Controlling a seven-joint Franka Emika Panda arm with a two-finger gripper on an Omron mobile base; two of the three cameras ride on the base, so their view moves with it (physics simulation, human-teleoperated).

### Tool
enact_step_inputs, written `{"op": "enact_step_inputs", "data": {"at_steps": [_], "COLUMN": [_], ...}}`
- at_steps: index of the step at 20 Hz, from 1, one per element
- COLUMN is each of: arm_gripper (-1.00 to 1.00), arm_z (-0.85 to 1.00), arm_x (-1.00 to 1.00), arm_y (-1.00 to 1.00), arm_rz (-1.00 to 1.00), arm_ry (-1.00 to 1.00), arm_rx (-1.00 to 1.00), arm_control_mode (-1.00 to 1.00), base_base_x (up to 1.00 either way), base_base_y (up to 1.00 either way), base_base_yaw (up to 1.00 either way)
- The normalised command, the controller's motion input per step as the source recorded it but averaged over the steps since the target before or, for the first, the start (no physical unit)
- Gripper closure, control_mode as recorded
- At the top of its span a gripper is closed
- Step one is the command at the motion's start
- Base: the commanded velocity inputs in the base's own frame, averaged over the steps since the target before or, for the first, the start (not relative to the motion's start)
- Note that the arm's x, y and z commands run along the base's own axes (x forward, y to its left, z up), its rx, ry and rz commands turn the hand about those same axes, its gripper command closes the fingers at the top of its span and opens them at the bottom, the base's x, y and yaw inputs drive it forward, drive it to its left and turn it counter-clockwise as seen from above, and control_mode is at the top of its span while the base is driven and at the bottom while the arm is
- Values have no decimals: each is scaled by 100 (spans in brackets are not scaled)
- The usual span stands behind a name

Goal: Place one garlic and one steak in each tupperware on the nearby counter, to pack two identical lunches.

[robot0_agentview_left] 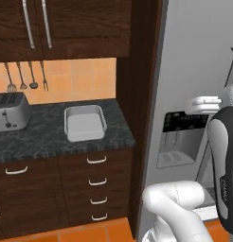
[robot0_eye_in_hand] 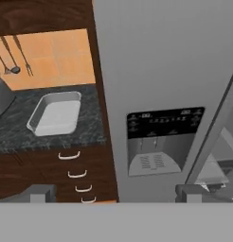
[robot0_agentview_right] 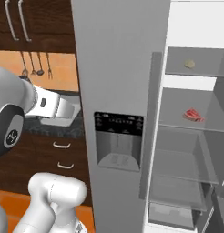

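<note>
The black speckled counter [robot0_agentview_left: 47, 134] lies ahead and to the left of the claw [robot0_eye_in_hand: 111, 193], whose two finger tips stand wide apart. On it rests a rectangular tupperware [robot0_agentview_left: 85, 123], empty, near the counter's right end and so the nearer thing to the claw; a silver toaster [robot0_agentview_left: 10, 111] stands farther left on the same stone. Off to the claw's right, the open fridge's glass shelves carry the food: a garlic [robot0_agentview_right: 190, 64] sits on an upper shelf [robot0_agentview_right: 196, 68], and a steak [robot0_agentview_right: 194, 115] lies on the shelf below [robot0_agentview_right: 177, 120] (both toward the middle of their shelves).
</note>
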Motion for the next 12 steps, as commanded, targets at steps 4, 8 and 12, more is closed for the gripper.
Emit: {"op": "enact_step_inputs", "data": {"at_steps": [4,8,12], "arm_gripper": [-100,-100,-100], "arm_z": [0,0,0], "arm_x": [0,0,0], "arm_y": [0,0,0], "arm_rz": [0,0,0], "arm_ry": [0,0,0], "arm_rx": [0,0,0], "arm_control_mode": [100,100,100], "base_base_x": [-10,-10,-8], "base_base_y": [-76,-75,-73], "base_base_yaw": [0,0,0]}}
